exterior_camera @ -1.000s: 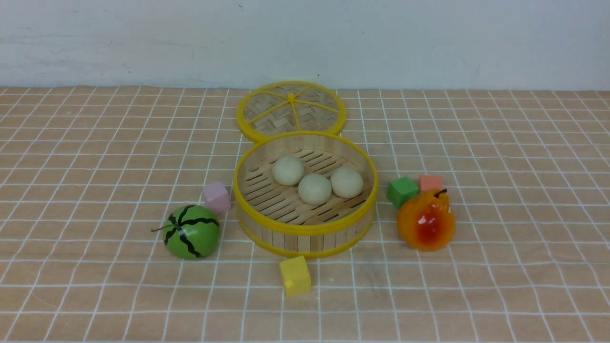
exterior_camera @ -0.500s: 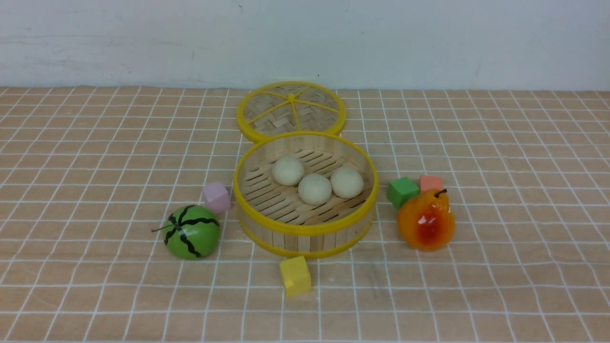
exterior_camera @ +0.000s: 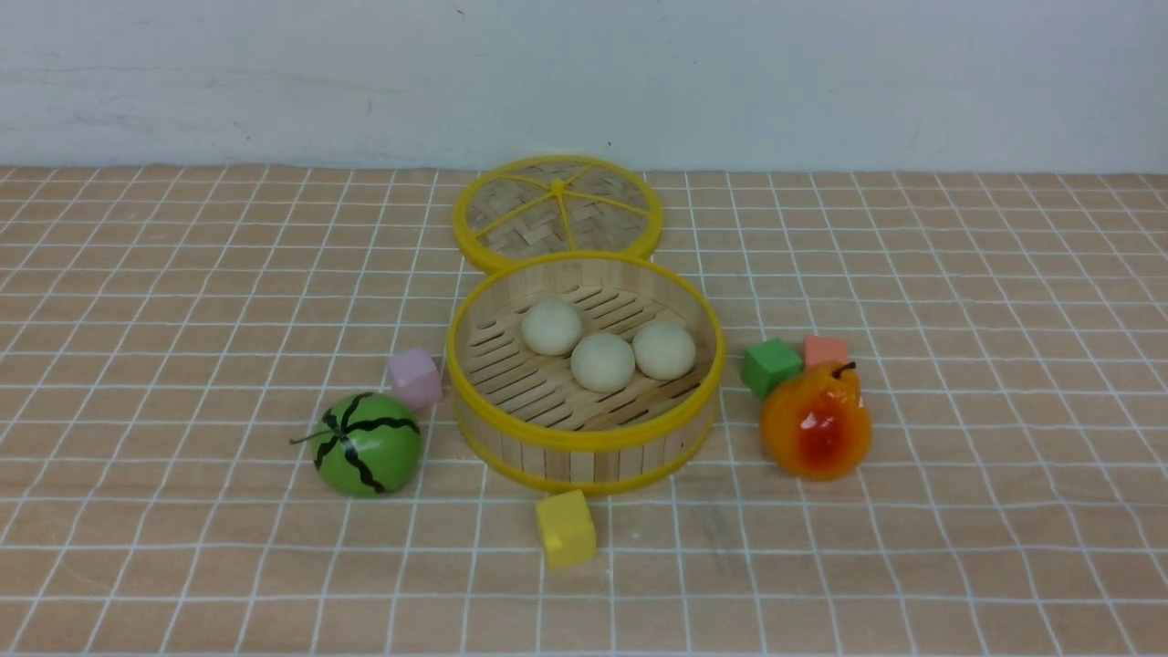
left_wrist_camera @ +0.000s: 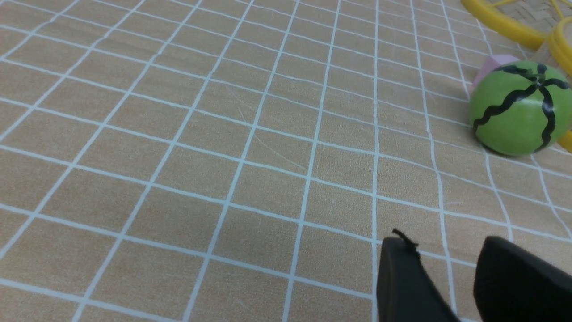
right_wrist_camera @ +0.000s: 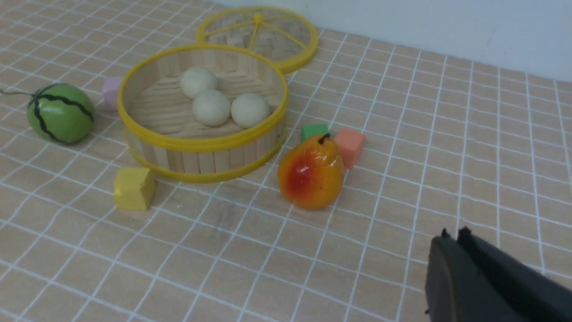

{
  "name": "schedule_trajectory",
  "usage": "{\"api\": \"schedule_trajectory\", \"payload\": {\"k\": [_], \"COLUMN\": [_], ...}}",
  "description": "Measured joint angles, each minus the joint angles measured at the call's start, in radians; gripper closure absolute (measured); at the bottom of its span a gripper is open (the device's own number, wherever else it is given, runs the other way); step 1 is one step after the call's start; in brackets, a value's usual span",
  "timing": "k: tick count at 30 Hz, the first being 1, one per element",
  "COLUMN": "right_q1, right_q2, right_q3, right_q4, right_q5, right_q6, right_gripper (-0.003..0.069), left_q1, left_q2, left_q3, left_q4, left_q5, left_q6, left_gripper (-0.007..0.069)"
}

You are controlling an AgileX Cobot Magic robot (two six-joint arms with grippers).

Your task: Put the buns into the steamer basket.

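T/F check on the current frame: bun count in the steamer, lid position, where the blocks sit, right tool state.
1. All three cream round buns lie inside the round bamboo steamer basket. True.
2. The flat woven yellow-rimmed lid covers the basket. False: it lies behind it.
3. The yellow cube sits in the basket. False: it is on the cloth in front.
4. The right tool is shut and empty. True.

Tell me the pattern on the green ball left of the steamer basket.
Wavy black stripes meeting at the stem on the toy watermelon; clearest in the left wrist view.
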Motion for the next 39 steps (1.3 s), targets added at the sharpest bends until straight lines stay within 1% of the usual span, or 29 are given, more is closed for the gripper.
{"api": "schedule_trajectory", "payload": {"k": [2,3,4,7,8,9,11,12,14,18,25,39], "right_q1": [-0.065,-0.072,-0.134,-0.236,-0.287,-0.294,-0.347,-0.385,-0.409,-0.423,-0.425,-0.425], "right_q2": [-0.049,-0.054,-0.101,-0.178,-0.222,-0.235,-0.283,-0.307,-0.31,-0.31,-0.31,-0.31], "right_q3": [0.044,0.05,0.102,0.209,0.276,0.296,0.376,0.464,0.543,0.65,0.657,0.658], "right_q4": [0.0,0.0,0.0,0.0,0.0,0.0,-0.001,-0.001,0.0,0.022,0.046,0.049], "right_q5": [-0.024,-0.027,-0.05,-0.104,-0.141,-0.154,-0.203,-0.251,-0.295,-0.318,-0.346,-0.351], "right_q6": [0.0,0.0,0.0,0.0,0.001,0.001,0.001,0.002,0.003,0.006,0.01,0.01], "right_gripper": [0.066,0.066,0.0659,0.0658,0.0658,0.0658,0.0656,0.0655,0.0654,0.0647,0.0641,0.0625], "left_q1": [0.0,0.0,0.0,0.0,0.0,0.0,0.0,0.0,0.0,0.0,0.0,0.0], "left_q2": [0.0,0.0,0.0,0.0,0.0,0.0,0.0,0.0,0.0,0.0,0.0,0.0], "left_q3": [0.0,0.0,0.0,0.0,0.0,0.0,0.0,0.0,0.0,0.0,0.0,0.0], "left_q4": [0.0,0.0,0.0,0.0,0.0,0.0,0.0,0.0,0.0,0.0,0.0,0.0], "left_q5": [0.0,0.0,0.0,0.0,0.0,0.0,0.0,0.0,-0.001,0.0,0.0,0.0], "left_q6": [0.0,0.0,0.0,0.0,0.0,0.0,0.0,0.0,0.0,0.0,0.0,0.0], "left_gripper": [0.0386,0.0386,0.0386,0.0386,0.0386,0.0386,0.0386,0.0386,0.0386,0.0386,0.0386,0.0386]}}
